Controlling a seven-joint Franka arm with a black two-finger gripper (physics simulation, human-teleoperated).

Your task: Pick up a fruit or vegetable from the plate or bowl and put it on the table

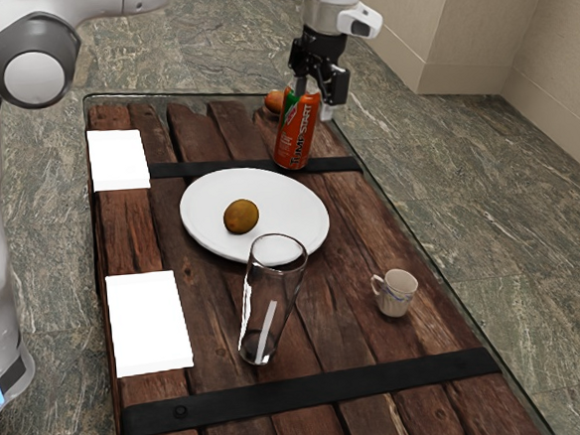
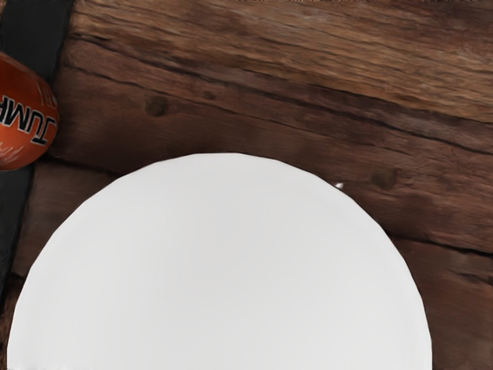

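On the round white plate (image 1: 297, 243), a bit toward the exterior view's left from its middle, sits the small round brown fruit (image 1: 241, 217) that I want. The plate lies well in from the edges of the brown wooden table (image 1: 357, 387), close to the far black metal strap (image 1: 182, 170). My black gripper (image 1: 313, 98) is up high, wide apart, with nothing in its grip. I think the fruit is light and a little soft, maybe like a kiwi, so I should not squeeze hard. It could roll on the smooth plate, so I would come straight down and hold it by its fat middle, one finger on each side. The exterior view shows the fruit, the tall clear glass (image 1: 259, 344) near the plate, and the little pale cup (image 1: 400, 291) by the table's long edge on the exterior view's right. It also shows an orange round thing (image 1: 274, 101) near the table's far edge, partly behind the red-orange can (image 1: 296, 137). The wrist view looks down on part of the plate's rim and on bare wood, with the can just beside the strap.
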